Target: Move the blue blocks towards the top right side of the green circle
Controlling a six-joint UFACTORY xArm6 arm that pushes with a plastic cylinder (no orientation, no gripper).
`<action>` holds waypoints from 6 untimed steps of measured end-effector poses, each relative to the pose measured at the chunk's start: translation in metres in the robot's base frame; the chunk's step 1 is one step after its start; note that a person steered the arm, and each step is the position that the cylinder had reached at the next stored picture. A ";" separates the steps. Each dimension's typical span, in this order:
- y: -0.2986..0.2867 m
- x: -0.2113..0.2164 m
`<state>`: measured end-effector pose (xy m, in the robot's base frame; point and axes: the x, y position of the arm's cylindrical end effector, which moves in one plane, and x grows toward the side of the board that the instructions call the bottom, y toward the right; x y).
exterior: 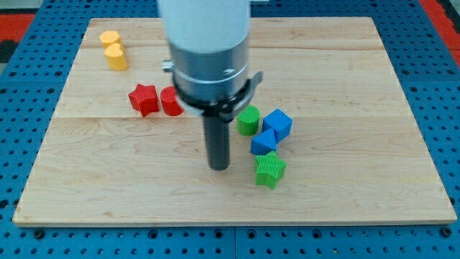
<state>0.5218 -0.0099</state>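
The green circle block (pixel 248 120) stands near the board's middle. A blue cube (pixel 277 124) sits touching its right side. A second blue block (pixel 263 142) lies just below, between the green circle and a green star (pixel 269 170). My tip (pixel 219 166) rests on the board to the left of the lower blue block and the green star, a short gap away. The arm's white and grey body hides the board above the tip.
A red star (pixel 143 99) and a red round block (pixel 171 101), partly hidden by the arm, lie at the middle left. Two yellow blocks (pixel 113 49) sit at the top left. The wooden board (pixel 374 180) rests on a blue perforated base.
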 end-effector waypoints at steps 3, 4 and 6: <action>0.061 -0.017; 0.083 -0.050; 0.101 -0.080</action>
